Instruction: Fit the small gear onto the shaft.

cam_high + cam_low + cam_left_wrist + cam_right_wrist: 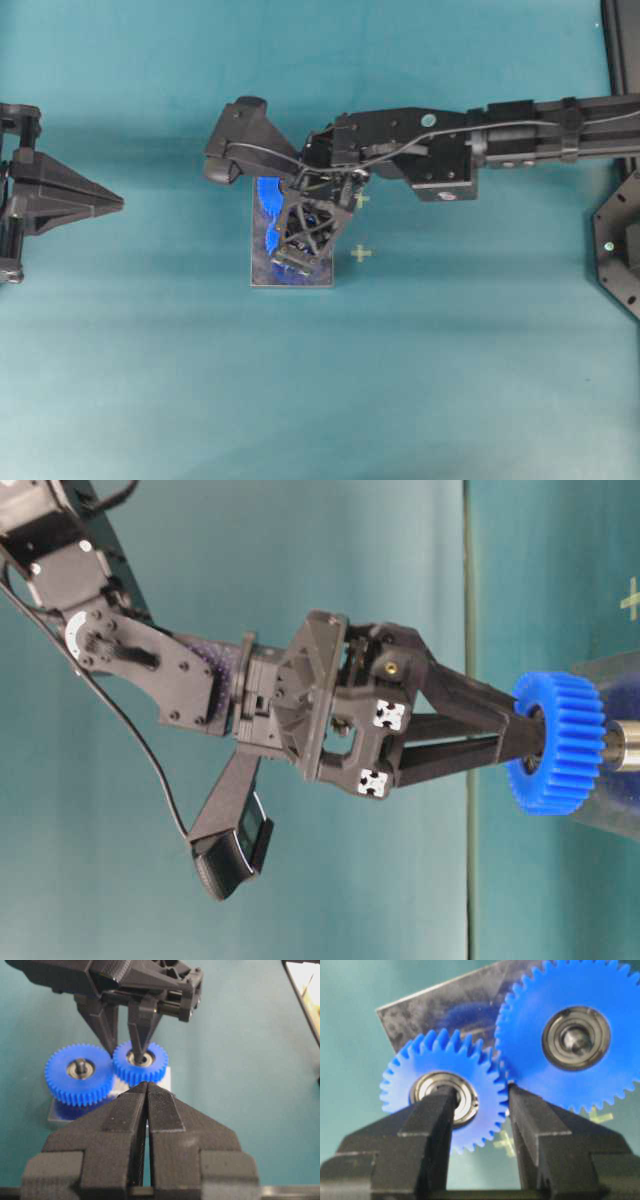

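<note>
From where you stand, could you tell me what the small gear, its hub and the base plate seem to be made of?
The small gear: likely moulded plastic, going by its even bright blue, matte teeth. Its hub: metal bearing, judging by the shiny silver ring. The base plate: probably polished metal, grey and mirroring the blue gears.

The right pincer (312, 232) and its arm fill the room directly above the grey plate (262, 280), closing off approach from overhead and from the right. On the plate the larger gear (79, 1073) stands tooth to tooth with the small gear (140, 1062), so nothing can pass between them. The right pincer's fingers (436, 1125) straddle the small gear's rim, one over its hub, one in the notch between the gears. The teal surface (180, 390) lies open between the plate and the left pincer (118, 203), which sits well apart at the left edge.
</note>
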